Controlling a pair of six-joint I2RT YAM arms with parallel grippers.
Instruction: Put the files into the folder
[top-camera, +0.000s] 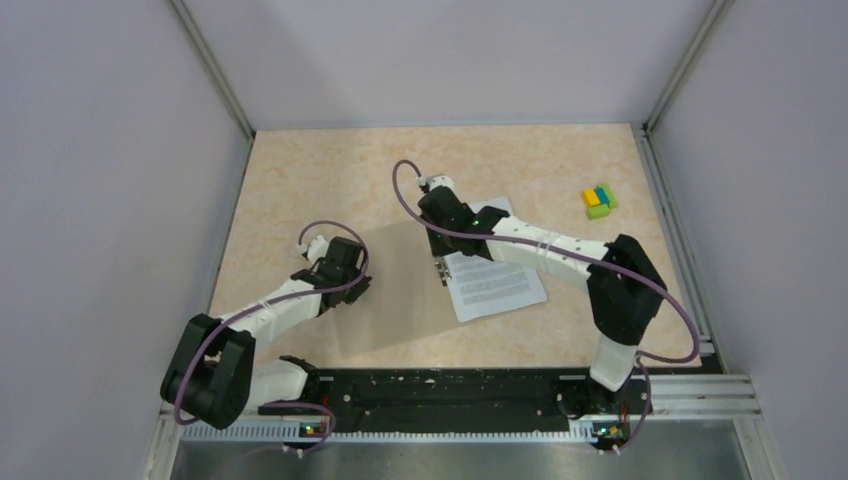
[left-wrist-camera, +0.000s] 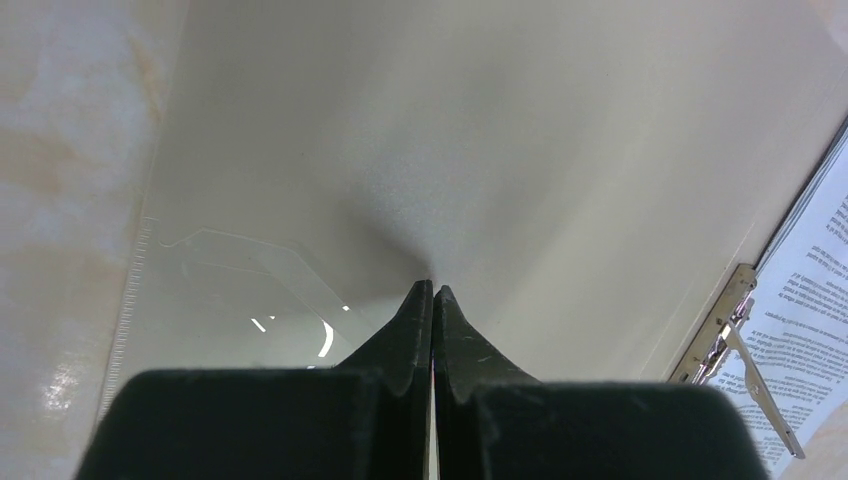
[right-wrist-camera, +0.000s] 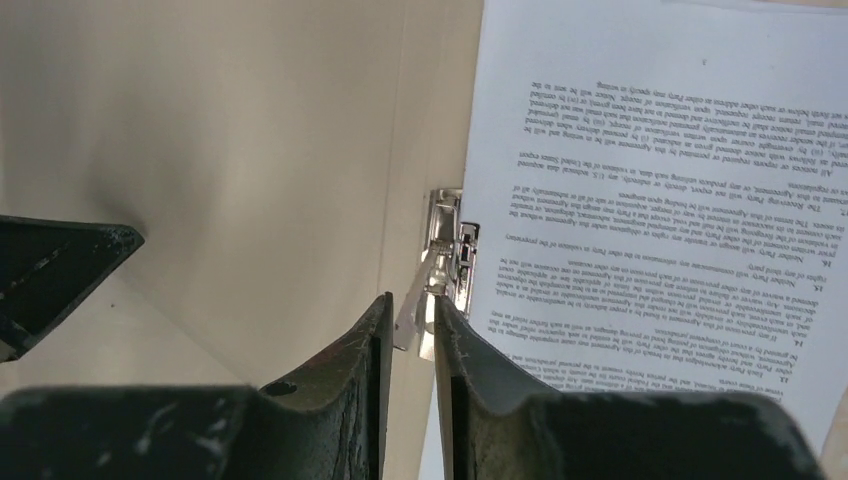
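Note:
The tan folder (top-camera: 400, 312) lies open on the table, its pale inside (left-wrist-camera: 450, 150) facing up. The files (top-camera: 500, 285), white printed sheets, rest on its right half (right-wrist-camera: 650, 150). My left gripper (top-camera: 355, 288) is shut with nothing in it, and its tips (left-wrist-camera: 432, 288) press down on the folder's left cover. At the spine sits the metal clip (right-wrist-camera: 445, 240), also seen in the left wrist view (left-wrist-camera: 735, 320). My right gripper (top-camera: 441, 272) hangs over that clip, jaws nearly together (right-wrist-camera: 412, 300) with the clip's raised lever still below them.
A small yellow-blue-green block cluster (top-camera: 599, 200) sits at the far right of the table. Grey walls enclose the table on three sides. The left gripper's black finger (right-wrist-camera: 55, 265) shows at the left edge of the right wrist view.

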